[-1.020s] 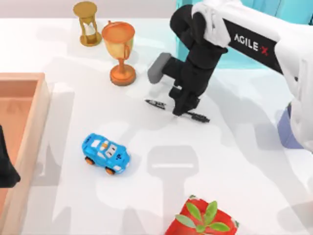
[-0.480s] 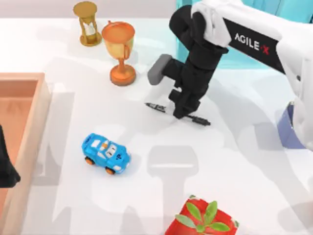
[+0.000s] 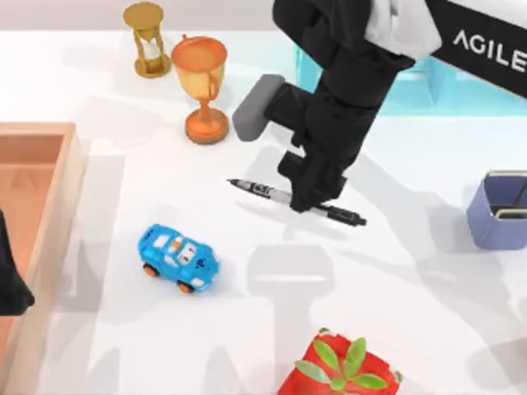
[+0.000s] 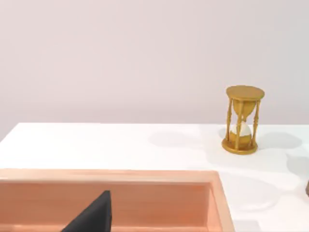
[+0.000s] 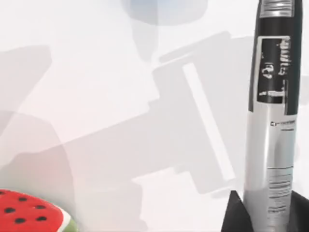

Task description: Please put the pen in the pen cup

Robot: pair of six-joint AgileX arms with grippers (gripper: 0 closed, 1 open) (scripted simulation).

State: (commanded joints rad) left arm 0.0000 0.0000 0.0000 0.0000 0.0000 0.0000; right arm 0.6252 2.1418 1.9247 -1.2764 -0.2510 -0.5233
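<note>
Over the middle of the table (image 3: 412,313), we see our right arm reaching in from the top view's upper right, its black wrist bent steeply downward. Our right gripper (image 3: 311,197) is pinched on the pen (image 3: 265,191) at about mid-barrel. The pen lies slanted across the table's centre, its pointed tip toward the left and the toy car (image 3: 178,258), its other end toward the right. The shadow beneath it falls slightly offset from the barrel, so it seems lifted a little off the surface, though we cannot be sure. The pen cup (image 3: 499,211) stands at the right edge of the table, well apart from the pen, its opening upward.

Our right wrist view brings the pen (image 5: 270,125) up close: a silvery label band with printed marks, black barrel above it, and a dark fingertip (image 5: 236,215) against its lower part. A red, seed-spotted watermelon-patterned pot (image 5: 29,212) sits in one corner there; from above, that pot (image 3: 342,370) holds a green plant.

Our left arm is parked over the wooden tray (image 3: 49,247) at the table's left. Its wrist view shows the tray's inner wall (image 4: 145,198), a dark finger (image 4: 94,217), and the hourglass (image 4: 243,120) upright beyond; we cannot tell how those fingers are set.
</note>
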